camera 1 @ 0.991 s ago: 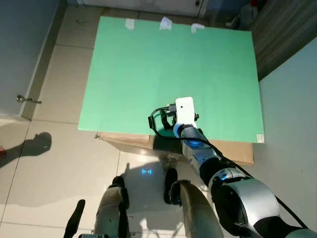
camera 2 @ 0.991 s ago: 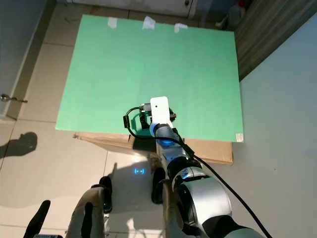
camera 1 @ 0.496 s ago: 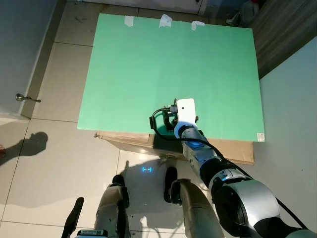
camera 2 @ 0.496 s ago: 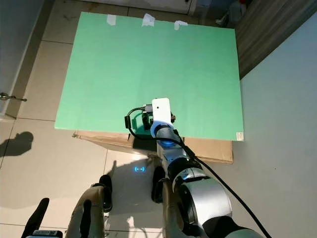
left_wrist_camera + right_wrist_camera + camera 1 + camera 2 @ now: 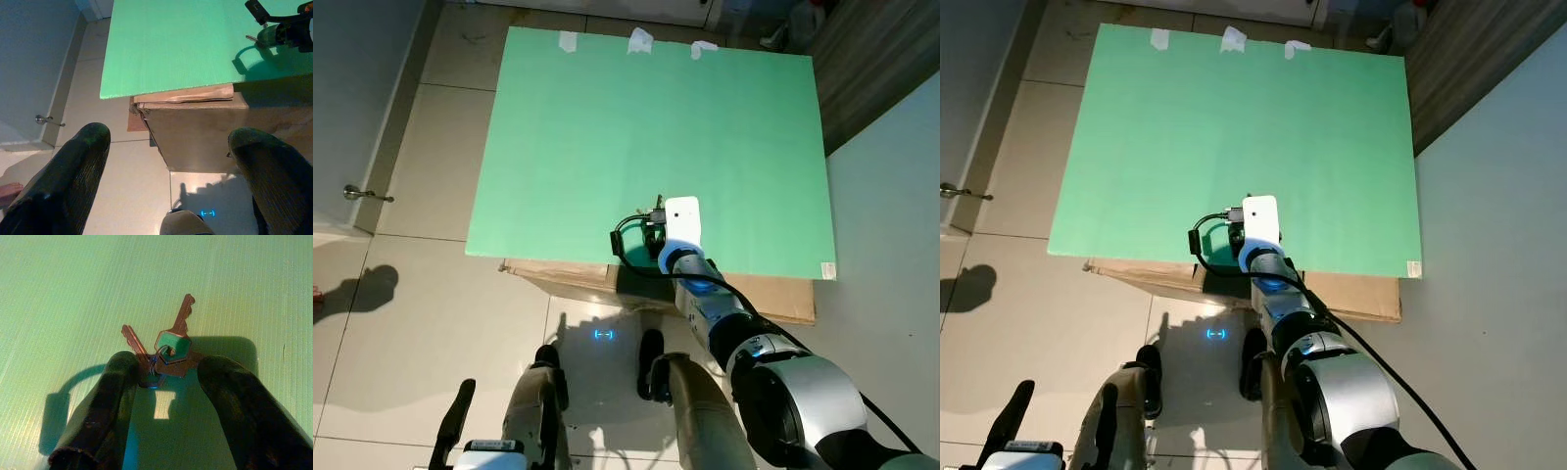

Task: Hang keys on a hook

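Your right pincer point(image 5: 164, 396) sits low over the green bench point(image 5: 607, 127), fingers partly closed astride the keys point(image 5: 164, 350), which lie flat near its front edge. You're at the pickup: next, close squarely on the bunch, then lift.

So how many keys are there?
2 key blades show, lying on the green board between the right hand's fingers: one, another. More may hide in the bunch.
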Robot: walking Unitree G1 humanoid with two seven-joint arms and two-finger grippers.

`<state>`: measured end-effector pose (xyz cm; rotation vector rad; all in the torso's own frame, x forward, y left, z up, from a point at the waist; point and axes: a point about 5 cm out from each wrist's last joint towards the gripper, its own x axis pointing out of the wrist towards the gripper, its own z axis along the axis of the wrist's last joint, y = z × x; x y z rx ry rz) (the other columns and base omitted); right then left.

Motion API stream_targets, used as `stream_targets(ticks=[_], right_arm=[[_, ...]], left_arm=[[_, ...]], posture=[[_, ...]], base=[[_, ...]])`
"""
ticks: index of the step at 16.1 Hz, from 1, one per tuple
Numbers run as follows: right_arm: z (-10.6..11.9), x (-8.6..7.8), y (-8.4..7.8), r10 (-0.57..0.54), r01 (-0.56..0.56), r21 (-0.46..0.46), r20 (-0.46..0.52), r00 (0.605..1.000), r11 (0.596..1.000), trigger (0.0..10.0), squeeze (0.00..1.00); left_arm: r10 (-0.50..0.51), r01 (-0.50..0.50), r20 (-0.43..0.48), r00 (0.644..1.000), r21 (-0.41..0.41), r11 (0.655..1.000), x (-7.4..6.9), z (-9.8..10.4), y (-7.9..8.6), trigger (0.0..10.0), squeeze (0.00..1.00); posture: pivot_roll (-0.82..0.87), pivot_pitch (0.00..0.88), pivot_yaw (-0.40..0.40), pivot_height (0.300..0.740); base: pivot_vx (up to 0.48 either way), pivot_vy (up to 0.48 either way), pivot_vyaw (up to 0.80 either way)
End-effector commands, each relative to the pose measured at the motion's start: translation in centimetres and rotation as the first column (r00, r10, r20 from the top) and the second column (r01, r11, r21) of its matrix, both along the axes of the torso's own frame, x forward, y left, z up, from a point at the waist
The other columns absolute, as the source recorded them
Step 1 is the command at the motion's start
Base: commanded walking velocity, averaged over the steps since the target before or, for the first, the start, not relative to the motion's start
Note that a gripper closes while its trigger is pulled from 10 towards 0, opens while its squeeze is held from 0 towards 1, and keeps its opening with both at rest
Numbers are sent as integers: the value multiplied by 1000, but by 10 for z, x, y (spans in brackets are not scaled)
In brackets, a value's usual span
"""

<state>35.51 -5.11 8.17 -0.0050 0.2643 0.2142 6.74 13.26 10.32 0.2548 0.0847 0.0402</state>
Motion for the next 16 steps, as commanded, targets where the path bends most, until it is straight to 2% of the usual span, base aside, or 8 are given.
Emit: stream_targets(ticks=[1, 5, 16], right_arm=[[-20, -15, 8, 10, -7, 31, -87, 996, 1000, 0, 0], [-22, -15, 4, -9, 15, 52, -102, 995, 999, 0, 0], [-17, -12, 6, -7, 17, 111, -93, 996, 994, 0, 0]], left_arm=[[-4, 4, -30, 1000, 11, 1000, -2, -2, 2, 10000, 0], [-5, 5, -22, 1000, 22, 1000, 2, -2, 4, 10000, 0], [-5, 5, -11, 1000, 27, 1000, 7, -2, 4, 10000, 0]], posture=[[272, 505, -66, 740], [265, 513, -63, 740], [255, 509, -68, 740]], base=[[0, 0, 0], [0, 0, 0], [0, 0, 0]])
